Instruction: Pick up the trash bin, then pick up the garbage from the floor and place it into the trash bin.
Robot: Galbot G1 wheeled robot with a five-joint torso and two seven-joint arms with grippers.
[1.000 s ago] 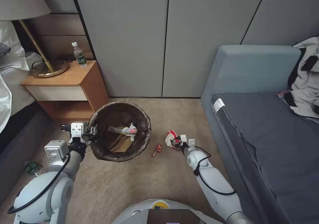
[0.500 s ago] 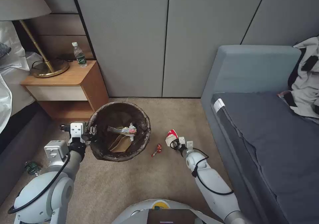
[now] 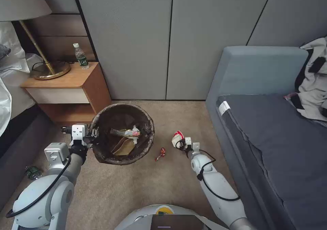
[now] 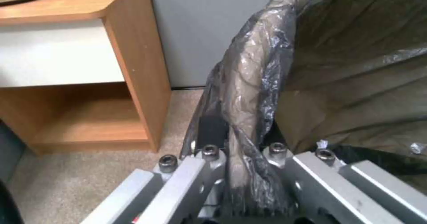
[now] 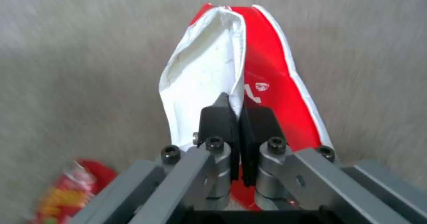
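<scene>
Right gripper [image 5: 236, 124], clamped on a red-and-white packet [image 5: 262, 80] just above the carpet [image 3: 136, 189] right of the bin [image 3: 122, 134]; the packet's long axis runs away from the gripper, open end outward. Left gripper [image 4: 236, 157] pinches the bin's near-left rim. The carry is best kept high enough to clear the rim, releasing over the bin's centre.

Red-and-white packet [image 5: 249, 70]; seemingly brown-black bin liner [image 3: 121, 121]

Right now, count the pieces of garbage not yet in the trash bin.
3: a red-and-white packet pinched in the right gripper, a small red wrapper on the carpet beside the trash bin, a green bottle by the bed. More may be hidden.
</scene>
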